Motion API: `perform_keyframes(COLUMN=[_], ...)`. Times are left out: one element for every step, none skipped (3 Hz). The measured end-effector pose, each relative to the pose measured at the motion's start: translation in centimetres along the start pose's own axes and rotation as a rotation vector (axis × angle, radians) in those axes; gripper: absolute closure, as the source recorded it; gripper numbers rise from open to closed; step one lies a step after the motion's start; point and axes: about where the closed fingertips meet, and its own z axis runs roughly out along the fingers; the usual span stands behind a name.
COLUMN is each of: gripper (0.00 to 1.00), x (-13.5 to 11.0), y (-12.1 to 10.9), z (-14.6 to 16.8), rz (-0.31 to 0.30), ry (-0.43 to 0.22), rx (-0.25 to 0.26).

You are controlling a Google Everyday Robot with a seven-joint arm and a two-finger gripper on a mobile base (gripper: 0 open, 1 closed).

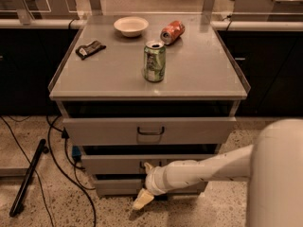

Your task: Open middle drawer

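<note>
No brand or writing is showing clearly enough to read. The green can (pixel 154 61) is standing upright near the middle of the tabletop (pixel 109 79), its label only a blur of pale marks. Behind it an orange can (pixel 172 32) is lying on its side, with a white bowl (pixel 131 25) to its left. A dark packet (pixel 90 49) with a pale patch is lying near the left edge.

The white arm (pixel 208 171) is reaching in from the lower right, running leftward and slightly downward across the cabinet's lower front. The gripper (pixel 146 188) is sitting in front of the centre of the middle drawer. It is wide apart and not clamped on anything.

The middle drawer is lying just under the taller top drawer (pixel 104 130), and a dark gap is showing above its front. Its handle is just above the gripper. The arm is hiding much of the bottom drawer (pixel 113 187), and the robot's body (pixel 277 174) is being cut off at the right edge.
</note>
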Motion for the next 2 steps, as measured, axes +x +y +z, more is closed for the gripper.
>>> perform_keyframes(gripper=[0.00,0.00], x=[-0.9,0.7], y=[-0.4,-1.2], z=[0.6,-1.0], rz=[0.037,0.065], ry=[-0.121,-0.136], rx=[-0.049,-0.028])
